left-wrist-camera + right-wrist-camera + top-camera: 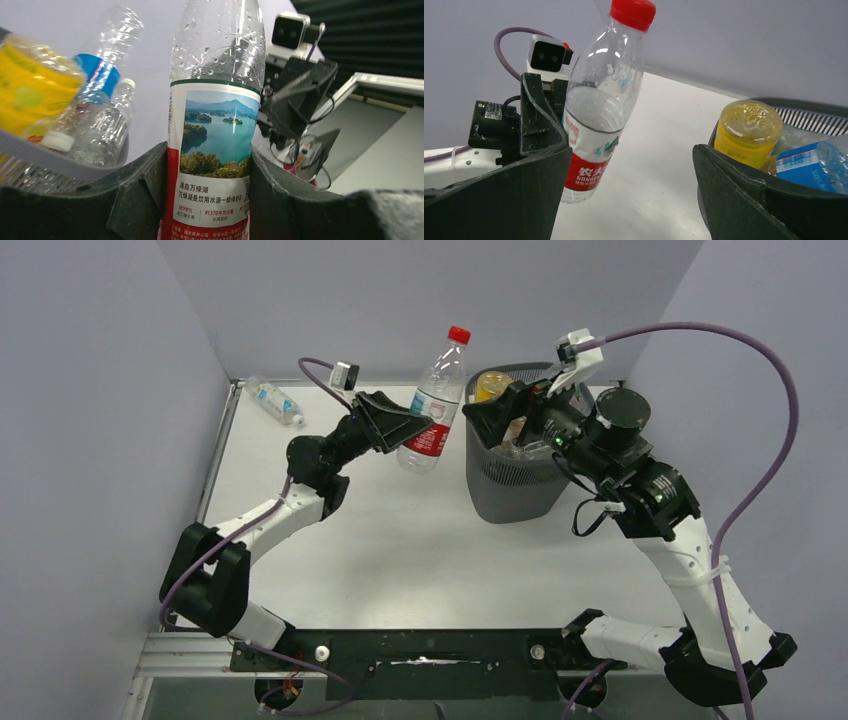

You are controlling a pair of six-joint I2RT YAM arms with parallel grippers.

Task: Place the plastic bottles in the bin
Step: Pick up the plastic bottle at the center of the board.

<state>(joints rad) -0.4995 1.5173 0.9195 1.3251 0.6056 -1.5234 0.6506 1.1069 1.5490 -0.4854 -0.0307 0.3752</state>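
**Now: red-capped bottle (438,390) gripped just left of the bin (512,488)**

We see the left gripper (412,428) clamped on a clear bottle with a red cap. Its two dark fingers (142,185) press against the label from either side. The bottle stands roughly upright, cap uppermost, over the table (420,550) and just beside the bin's left wall, outside it. Its base is clear of the tabletop.

The right gripper (505,415) hangs at the bin's rim with its jaws spread wide and nothing between them.

Inside the bin we make out a yellow bottle (749,130) standing against the far wall, with a blue-labelled bottle (804,160) lying next to it among other clear ones.

One small bottle (275,400) lies on its side at the far left corner of the table, well apart from both arms.
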